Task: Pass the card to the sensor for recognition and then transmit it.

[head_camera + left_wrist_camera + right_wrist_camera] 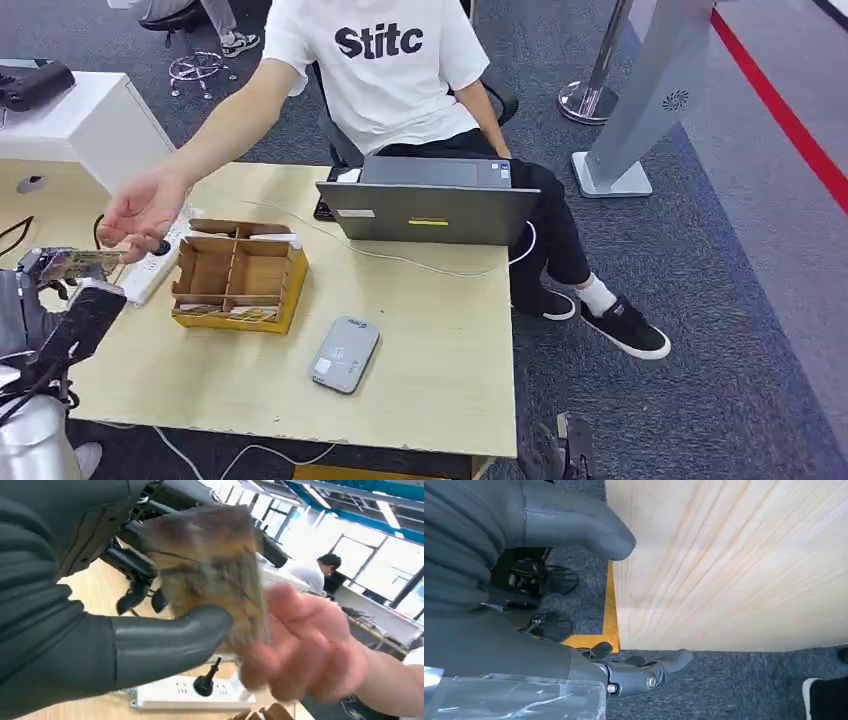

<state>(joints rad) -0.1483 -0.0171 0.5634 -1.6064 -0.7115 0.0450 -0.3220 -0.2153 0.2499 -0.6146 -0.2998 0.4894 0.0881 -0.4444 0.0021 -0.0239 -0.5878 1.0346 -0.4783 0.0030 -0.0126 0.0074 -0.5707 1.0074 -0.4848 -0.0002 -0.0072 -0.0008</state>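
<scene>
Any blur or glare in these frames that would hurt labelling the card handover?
Left wrist view: the card and the person's hand are motion-blurred, and the windows behind are blown out. Head view: evenly lit and sharp. Right wrist view: sharp, with mild glare on the table.

Wooden table (440, 330), laptop (430, 205), divider box (238, 277), sensor (345, 354)

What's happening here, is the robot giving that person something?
Yes, it looks like a handover. The robot's left hand holds a card out over the left end of the table, and a seated person's hand is reaching for it, fingers at the card's edge. The grey card sensor lies on the table beside a cardboard organizer. The right hand hangs empty by the table edge.
</scene>
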